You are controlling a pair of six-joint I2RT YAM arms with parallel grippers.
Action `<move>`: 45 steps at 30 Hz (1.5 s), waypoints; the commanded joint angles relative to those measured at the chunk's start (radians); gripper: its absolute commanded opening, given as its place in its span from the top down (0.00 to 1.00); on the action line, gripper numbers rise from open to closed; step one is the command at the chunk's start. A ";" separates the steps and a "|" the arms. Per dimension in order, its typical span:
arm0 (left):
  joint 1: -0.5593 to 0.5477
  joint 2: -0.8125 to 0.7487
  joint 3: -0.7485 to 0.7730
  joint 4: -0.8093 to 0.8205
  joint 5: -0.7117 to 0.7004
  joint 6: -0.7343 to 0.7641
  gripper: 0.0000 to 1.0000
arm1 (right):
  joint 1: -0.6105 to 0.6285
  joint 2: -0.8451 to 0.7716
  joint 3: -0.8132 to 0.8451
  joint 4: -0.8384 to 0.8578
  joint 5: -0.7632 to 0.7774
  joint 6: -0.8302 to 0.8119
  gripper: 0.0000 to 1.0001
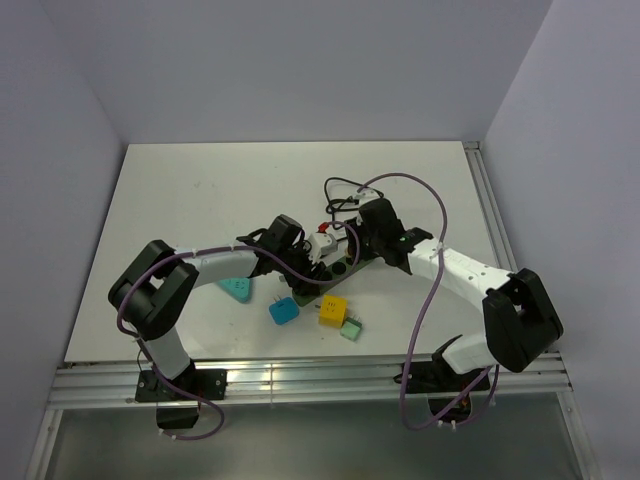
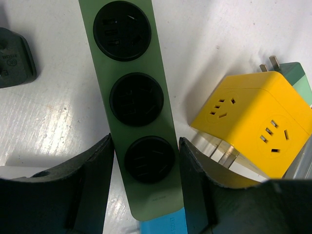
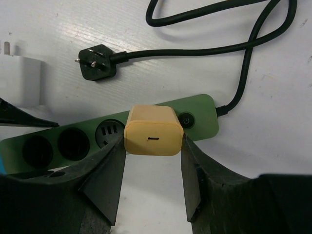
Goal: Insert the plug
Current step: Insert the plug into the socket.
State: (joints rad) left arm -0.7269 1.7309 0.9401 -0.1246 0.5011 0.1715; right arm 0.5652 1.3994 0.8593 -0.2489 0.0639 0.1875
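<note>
Top cam high behind arm bases, looking down on whole table [image 1: 200,200], left wrist cam close, angled down on green power strip [image 2: 129,66] socket end, right wrist cam close on its switch end w/ tan plug [image 3: 153,130], strip in all 3 views

White worktop [image 1: 200,200]. On it lie a green power strip [image 2: 135,100], its black cord [image 3: 243,48] and black plug [image 3: 97,62], and a white charger [image 3: 19,80]. Near the strip's end are a yellow cube socket [image 1: 332,311], a blue adapter [image 1: 284,311], a teal adapter [image 1: 236,289] and a pale green adapter [image 1: 351,328].
</note>
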 commanded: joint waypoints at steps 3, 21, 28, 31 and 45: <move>0.001 0.010 0.011 0.051 0.014 0.059 0.50 | 0.018 -0.008 0.032 -0.024 0.013 -0.017 1.00; -0.017 0.010 -0.003 0.075 -0.013 0.082 0.50 | 0.019 0.009 0.171 -0.223 -0.013 -0.003 1.00; -0.026 -0.002 -0.012 0.085 -0.022 0.088 0.50 | 0.021 0.056 0.208 -0.265 -0.018 -0.019 1.00; -0.028 -0.005 -0.017 0.083 -0.012 0.097 0.50 | 0.021 0.073 0.225 -0.270 -0.027 -0.029 1.00; -0.043 0.012 -0.001 0.052 0.005 0.118 0.51 | 0.021 0.113 0.265 -0.276 0.002 -0.080 1.00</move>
State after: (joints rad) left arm -0.7441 1.7271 0.9314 -0.1093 0.4862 0.2211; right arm 0.5785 1.5082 1.0817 -0.5392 0.0425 0.1349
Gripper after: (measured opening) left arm 0.560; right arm 0.523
